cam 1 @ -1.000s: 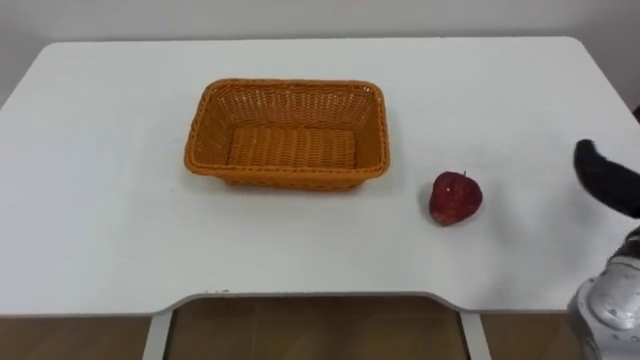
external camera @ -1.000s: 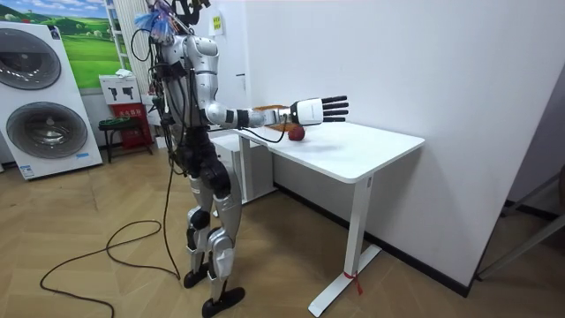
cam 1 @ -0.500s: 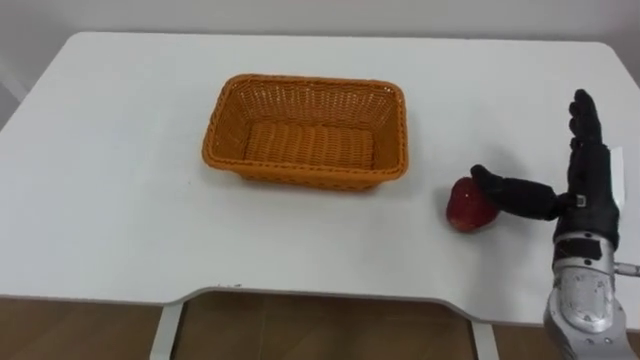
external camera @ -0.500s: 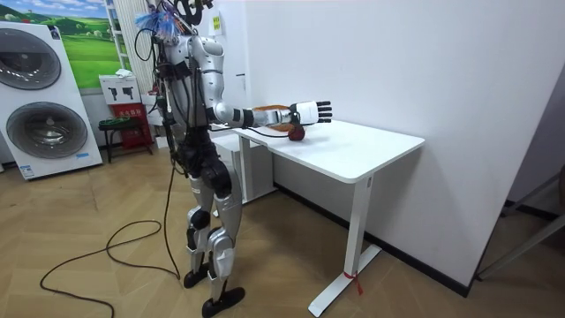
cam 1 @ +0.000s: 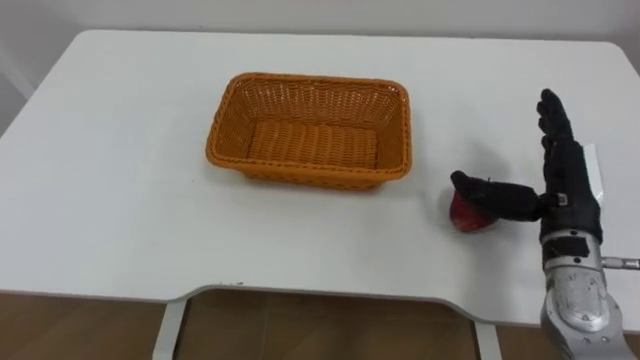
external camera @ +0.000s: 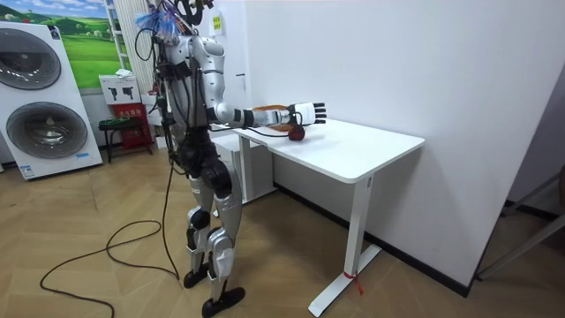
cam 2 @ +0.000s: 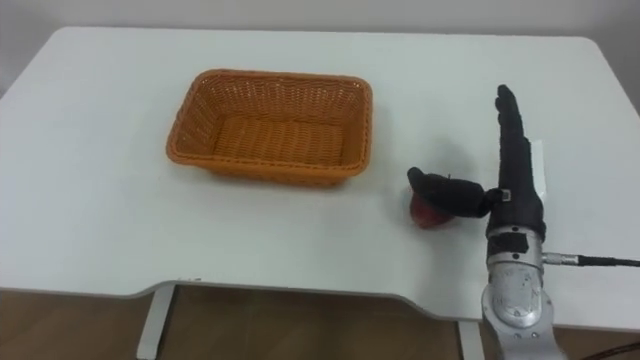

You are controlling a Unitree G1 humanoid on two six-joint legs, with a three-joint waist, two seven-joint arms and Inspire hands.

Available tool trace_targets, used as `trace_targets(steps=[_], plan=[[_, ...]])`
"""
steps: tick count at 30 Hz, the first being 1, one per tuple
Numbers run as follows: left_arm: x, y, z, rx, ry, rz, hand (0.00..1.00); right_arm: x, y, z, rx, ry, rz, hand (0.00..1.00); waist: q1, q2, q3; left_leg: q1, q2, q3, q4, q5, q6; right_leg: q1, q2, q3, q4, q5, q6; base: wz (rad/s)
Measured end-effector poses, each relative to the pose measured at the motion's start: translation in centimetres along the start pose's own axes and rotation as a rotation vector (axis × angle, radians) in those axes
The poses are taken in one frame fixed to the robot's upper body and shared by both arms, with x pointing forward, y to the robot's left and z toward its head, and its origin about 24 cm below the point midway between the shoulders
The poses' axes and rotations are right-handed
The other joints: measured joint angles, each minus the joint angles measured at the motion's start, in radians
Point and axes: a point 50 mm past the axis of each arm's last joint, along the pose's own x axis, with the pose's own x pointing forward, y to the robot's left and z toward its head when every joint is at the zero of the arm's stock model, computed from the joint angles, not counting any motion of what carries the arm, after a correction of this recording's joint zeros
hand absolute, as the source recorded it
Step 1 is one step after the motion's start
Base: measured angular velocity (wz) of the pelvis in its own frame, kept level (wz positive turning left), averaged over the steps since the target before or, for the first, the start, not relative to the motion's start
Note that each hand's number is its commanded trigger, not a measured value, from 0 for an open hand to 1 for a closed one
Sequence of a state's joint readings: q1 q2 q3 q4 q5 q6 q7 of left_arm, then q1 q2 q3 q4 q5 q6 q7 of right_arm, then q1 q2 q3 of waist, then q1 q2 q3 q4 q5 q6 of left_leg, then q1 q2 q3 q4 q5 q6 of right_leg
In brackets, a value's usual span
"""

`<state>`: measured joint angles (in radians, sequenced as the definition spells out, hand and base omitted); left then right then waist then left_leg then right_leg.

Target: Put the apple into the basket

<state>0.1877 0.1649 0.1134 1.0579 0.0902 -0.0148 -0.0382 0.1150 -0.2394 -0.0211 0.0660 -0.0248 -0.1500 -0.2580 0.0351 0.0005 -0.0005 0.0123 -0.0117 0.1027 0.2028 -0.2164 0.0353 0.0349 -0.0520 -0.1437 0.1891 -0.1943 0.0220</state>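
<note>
A red apple (cam 1: 464,214) lies on the white table (cam 1: 120,150), a short way right of the orange wicker basket (cam 1: 310,82). My right hand (cam 1: 562,180) is at the apple's right side. Its fingers point straight away from me and its thumb (cam 1: 495,194) reaches left across the apple's top. The hand is open and the apple rests on the table. The basket has nothing in it. In the room view I stand at the table's long front side with the right hand (external camera: 305,111) stretched out over the apple (external camera: 297,133).
The table's front edge runs close below the apple, and its right edge lies just beyond my hand. A washing machine (external camera: 40,97) and a small red stool (external camera: 124,119) stand behind me on the wooden floor.
The right hand has come in from the right edge and dropped to the apple, with its thumb now over the fruit. The eye view has shifted a little; apple and basket stay put.
</note>
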Motion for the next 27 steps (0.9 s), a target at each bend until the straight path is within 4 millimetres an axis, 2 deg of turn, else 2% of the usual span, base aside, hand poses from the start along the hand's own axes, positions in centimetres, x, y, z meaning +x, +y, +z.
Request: trace_targets(steps=[3,5,7,9,13,17,18,19,27], plan=[[0.0,0.1,0.0,0.002,-0.001,-0.001,0.00,-0.1,0.2,-1.3,-0.037,0.047,0.025,0.00,-0.001,-0.008,0.0019,0.010,0.000,-0.001,-0.003,0.000,0.000,0.010,0.000,-0.002,-0.003,0.000,0.000,0.01],[0.0,0.0,0.1,0.002,-0.003,-0.012,0.00,-0.5,0.4,-3.5,-0.076,0.146,0.061,0.00,-0.002,-0.015,0.0031,0.017,0.000,-0.002,-0.006,0.000,0.000,0.019,-0.001,-0.005,-0.005,0.000,0.000,0.02],[0.0,0.1,0.2,0.003,-0.009,-0.011,0.00,-0.8,0.5,-4.5,-0.108,0.187,0.083,0.00,-0.002,-0.017,0.0041,0.017,0.001,-0.003,-0.006,0.000,0.000,0.017,-0.001,-0.003,-0.005,0.000,0.000,0.00],[0.0,0.2,0.2,0.004,-0.008,-0.008,0.00,-0.7,0.6,-4.5,-0.123,0.181,0.097,0.00,-0.002,-0.018,0.0047,0.017,0.001,-0.002,-0.005,0.000,0.000,0.017,-0.001,-0.001,-0.005,0.000,0.000,0.00],[0.0,0.3,0.4,0.005,-0.016,-0.003,0.00,-0.9,0.7,-5.3,-0.154,0.207,0.115,0.00,-0.002,-0.028,-0.0028,0.021,0.001,-0.002,-0.004,0.000,0.000,0.022,0.000,0.001,-0.005,0.000,0.000,0.00],[0.0,0.5,0.3,0.007,-0.015,0.000,0.00,-1.0,1.0,-6.0,-0.171,0.226,0.145,0.00,0.000,-0.031,-0.0029,0.038,0.002,-0.002,-0.004,0.000,0.000,0.039,0.000,0.001,-0.005,0.000,0.001,0.00],[0.0,0.6,0.4,0.008,-0.016,0.001,0.00,-1.0,1.1,-6.1,-0.171,0.229,0.150,0.39,-0.001,-0.031,-0.0021,0.038,0.003,-0.002,-0.004,0.000,0.000,0.039,0.000,0.000,-0.005,0.000,0.001,0.00],[0.0,0.6,0.4,0.009,-0.016,0.003,0.00,-1.0,1.2,-6.3,-0.171,0.234,0.160,1.00,-0.001,-0.032,-0.0030,0.038,0.005,-0.002,-0.002,0.000,0.000,0.041,0.000,-0.001,-0.005,0.001,0.001,0.00],[0.0,0.7,0.3,0.008,-0.029,0.006,0.00,-0.8,0.8,-7.4,-0.210,0.251,0.153,1.00,-0.004,-0.025,-0.0043,0.046,0.007,-0.007,0.002,-0.002,0.001,0.059,0.001,-0.007,-0.005,0.006,0.001,0.01]])
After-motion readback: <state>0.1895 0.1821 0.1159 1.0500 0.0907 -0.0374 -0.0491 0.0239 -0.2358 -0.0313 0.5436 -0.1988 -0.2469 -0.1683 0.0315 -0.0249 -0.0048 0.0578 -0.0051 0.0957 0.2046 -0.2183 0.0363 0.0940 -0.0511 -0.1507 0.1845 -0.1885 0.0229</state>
